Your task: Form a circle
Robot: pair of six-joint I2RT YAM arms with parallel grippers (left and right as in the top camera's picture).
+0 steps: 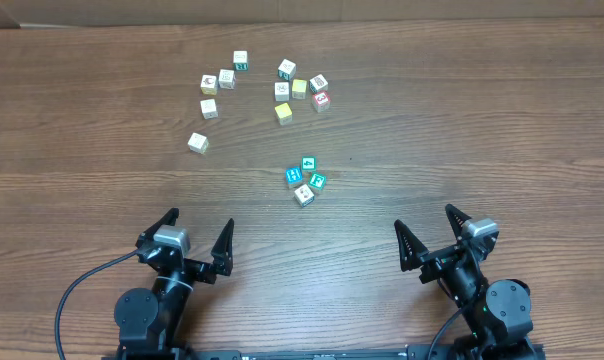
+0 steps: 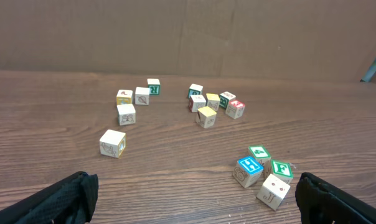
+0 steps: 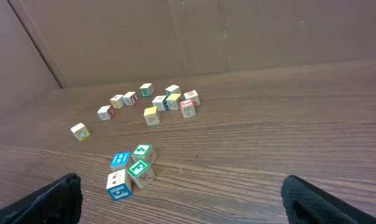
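Observation:
The circle is a tight ring of small picture cubes at mid-table: a blue-topped cube [image 1: 296, 176], two green-topped cubes [image 1: 308, 163] [image 1: 318, 181] and a whitish cube [image 1: 303, 195]. The same ring appears low right in the left wrist view, around the blue cube [image 2: 249, 166], and low left in the right wrist view, around a green cube [image 3: 138, 167]. My left gripper [image 1: 200, 222] [image 2: 197, 205] is open at the near left, well short of the ring. My right gripper [image 1: 425, 220] [image 3: 182, 202] is open at the near right. Neither holds anything.
Loose white, yellow and red cubes lie farther back: one group [image 1: 219, 84] at the back left, another [image 1: 300, 92] behind the ring, and a single cube [image 1: 198, 142] apart at the left. A brown cardboard wall [image 1: 282, 10] runs along the table's far edge.

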